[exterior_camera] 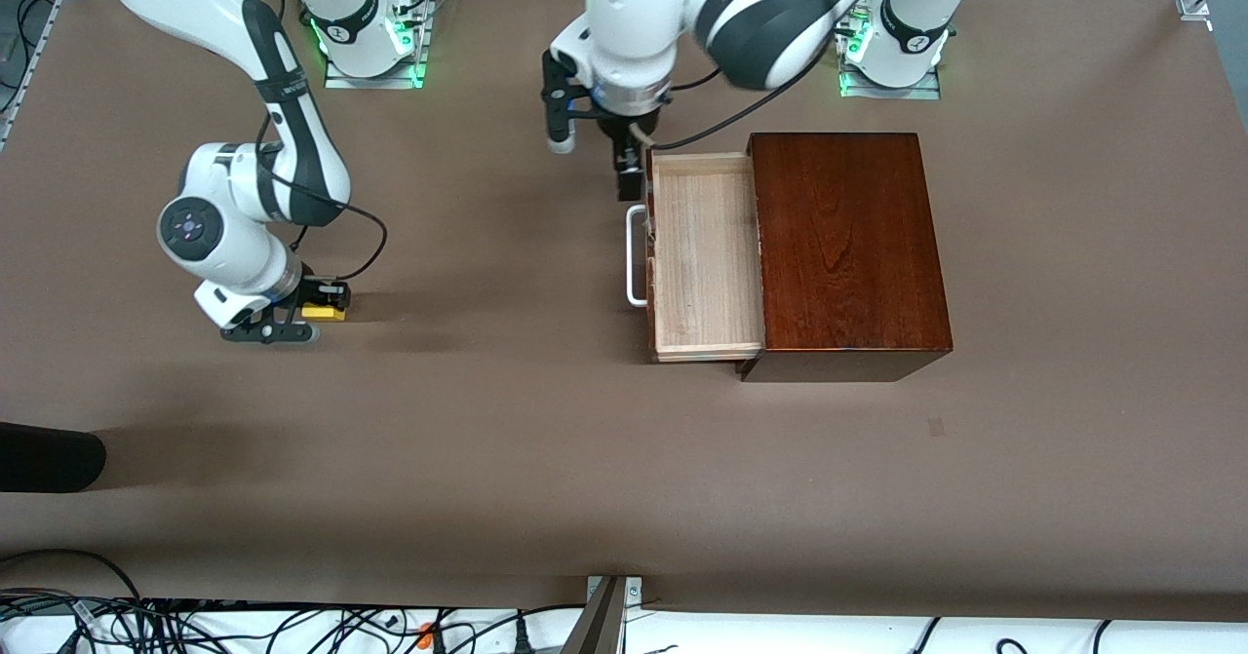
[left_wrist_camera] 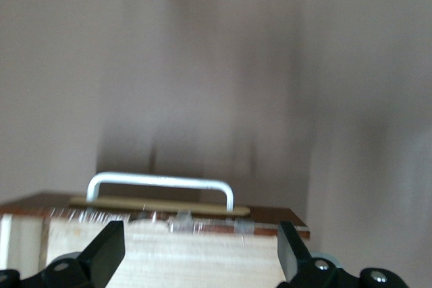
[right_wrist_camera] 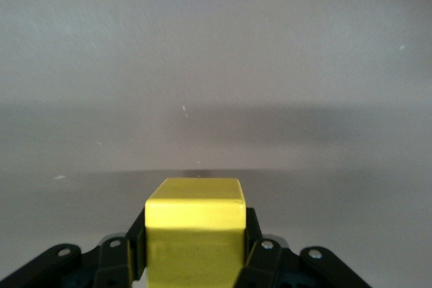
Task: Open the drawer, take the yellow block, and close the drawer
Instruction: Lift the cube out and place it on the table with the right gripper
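Observation:
The dark reddish-brown box point(exterior_camera: 848, 245) stands toward the left arm's end of the table. Its drawer point(exterior_camera: 704, 254) is pulled out, and the pale wood inside holds nothing. The white handle point(exterior_camera: 636, 256) point(left_wrist_camera: 160, 183) faces the right arm's end. My left gripper point(exterior_camera: 631, 178) point(left_wrist_camera: 200, 257) hangs open over the drawer's front panel, at the corner farther from the front camera. My right gripper point(exterior_camera: 322, 311) point(right_wrist_camera: 196, 251) is shut on the yellow block point(exterior_camera: 323, 312) point(right_wrist_camera: 196, 207), held a little above the table toward the right arm's end.
Brown cloth covers the table point(exterior_camera: 487, 420). A dark rounded object point(exterior_camera: 49, 457) pokes in near the front edge at the right arm's end. Cables and a metal bracket point(exterior_camera: 606, 615) run along the edge nearest the front camera.

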